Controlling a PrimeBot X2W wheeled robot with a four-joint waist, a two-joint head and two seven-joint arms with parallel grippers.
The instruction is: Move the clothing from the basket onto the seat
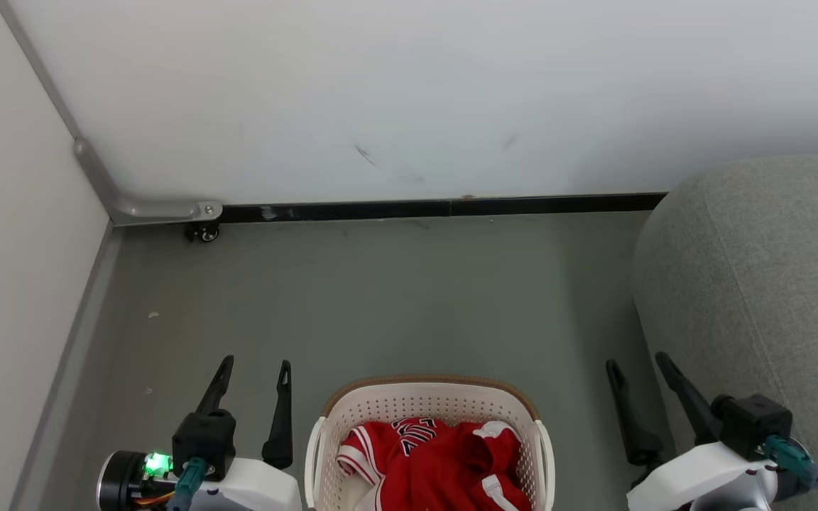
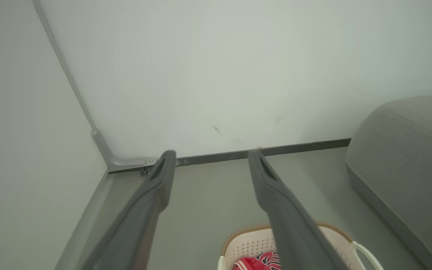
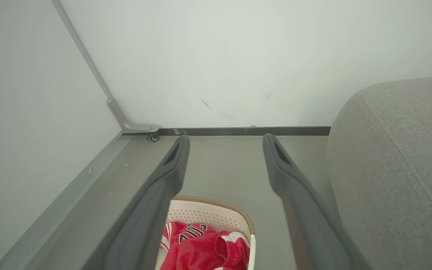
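The cream basket [image 1: 429, 399] with a brown rim stands on the floor at the bottom centre of the head view. Red clothing [image 1: 437, 461] with white trim and dark lettering lies bunched inside it. My left gripper [image 1: 255, 365] hangs open just left of the basket, nothing between its fingers. To the basket's right my right gripper [image 1: 637, 360] is open too, close beside the grey seat [image 1: 764, 284]. The basket [image 2: 251, 240] and clothing [image 2: 257, 262] peek in low in the left wrist view; the clothing [image 3: 201, 249], basket [image 3: 216, 212] and seat [image 3: 396, 168] appear in the right wrist view.
A white wall [image 1: 416, 99] with a dark baseboard [image 1: 444, 208] closes the far side. A side panel [image 1: 11, 248] runs along the left, with a small caster [image 1: 203, 233] at the corner. Grey floor [image 1: 380, 298] lies between basket and wall.
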